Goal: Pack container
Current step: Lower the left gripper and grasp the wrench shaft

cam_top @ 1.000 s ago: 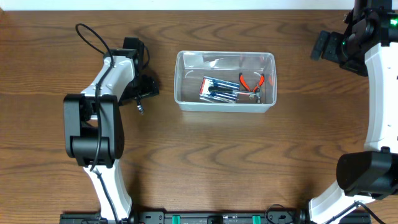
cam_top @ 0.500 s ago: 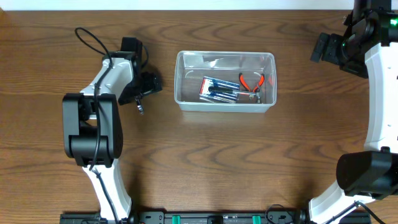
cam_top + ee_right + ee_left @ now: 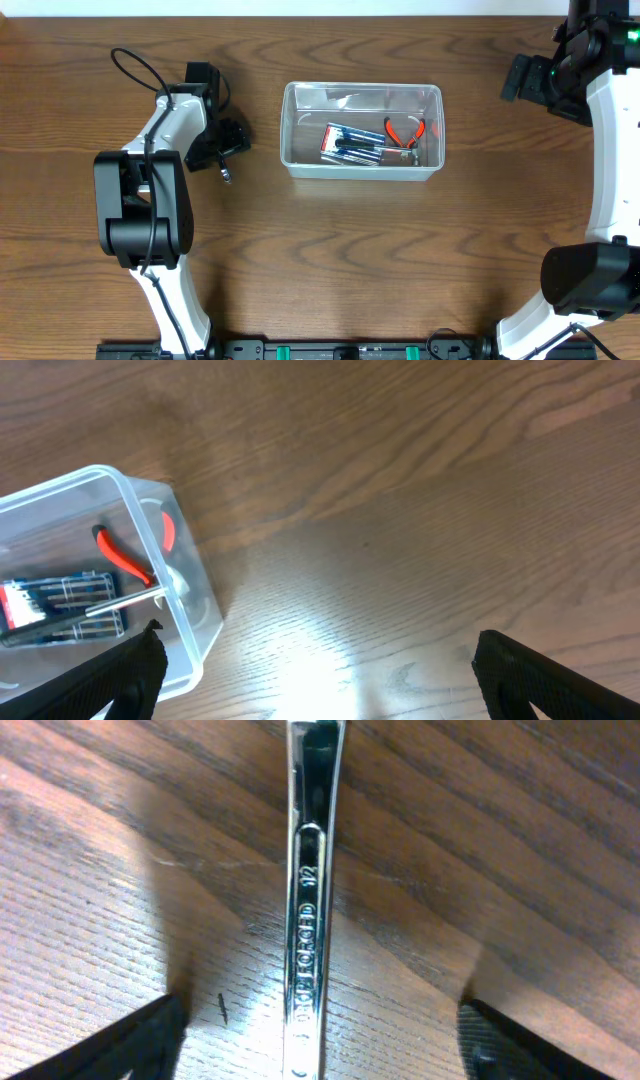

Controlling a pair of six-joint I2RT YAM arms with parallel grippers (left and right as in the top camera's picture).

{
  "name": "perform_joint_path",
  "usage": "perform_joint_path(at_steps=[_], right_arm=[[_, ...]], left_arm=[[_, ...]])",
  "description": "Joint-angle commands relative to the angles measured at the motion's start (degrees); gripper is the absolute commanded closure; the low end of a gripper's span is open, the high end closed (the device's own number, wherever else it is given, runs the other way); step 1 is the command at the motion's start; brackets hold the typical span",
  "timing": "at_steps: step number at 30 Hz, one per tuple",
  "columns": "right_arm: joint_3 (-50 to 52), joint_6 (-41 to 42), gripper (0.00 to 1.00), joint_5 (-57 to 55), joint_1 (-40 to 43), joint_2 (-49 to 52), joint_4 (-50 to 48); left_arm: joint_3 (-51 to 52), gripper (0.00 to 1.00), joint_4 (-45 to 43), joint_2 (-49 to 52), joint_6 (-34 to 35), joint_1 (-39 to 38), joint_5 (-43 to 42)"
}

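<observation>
Two robot arms flank a wooden table (image 3: 400, 260) where the container (image 3: 350, 171), a clear plastic tub, sits near the middle of the far edge. It holds red-handled pliers (image 3: 405, 131) and a blue-and-black pack (image 3: 348, 143). Left of the tub, the left gripper (image 3: 322, 1045) hangs low over a chrome wrench (image 3: 315, 900) lying flat on the wood, its fingers spread wide to either side of the shank and touching nothing. The right gripper (image 3: 330, 680) hovers near the far right corner, jaws fully apart and empty.
</observation>
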State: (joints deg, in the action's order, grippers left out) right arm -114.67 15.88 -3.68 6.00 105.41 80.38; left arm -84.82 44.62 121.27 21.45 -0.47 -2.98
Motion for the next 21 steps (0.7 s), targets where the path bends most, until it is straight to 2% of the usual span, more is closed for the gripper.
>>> perform_joint_path(at_steps=[1,6,16,18,21], right_arm=[[0.2,-0.7,0.01,-0.8,0.1,0.4,0.2],[0.2,-0.7,0.01,-0.8,0.1,0.4,0.2],[0.2,-0.7,0.01,-0.8,0.1,0.4,0.1],[0.2,-0.7,0.01,-0.8,0.1,0.3,0.1],[0.2,-0.7,0.01,-0.9,0.1,0.4,0.1]], left_arm=[[1.9,0.23,0.3,0.9,0.5,0.2,-1.1],[1.9,0.37,0.6,0.9,0.5,0.2,-1.1],[1.9,0.54,1.6,0.9,0.5,0.2,-1.1],[1.9,0.61,1.6,0.9,0.5,0.2,-1.1],[1.9,0.66,1.7,0.9,0.5,0.2,-1.1]])
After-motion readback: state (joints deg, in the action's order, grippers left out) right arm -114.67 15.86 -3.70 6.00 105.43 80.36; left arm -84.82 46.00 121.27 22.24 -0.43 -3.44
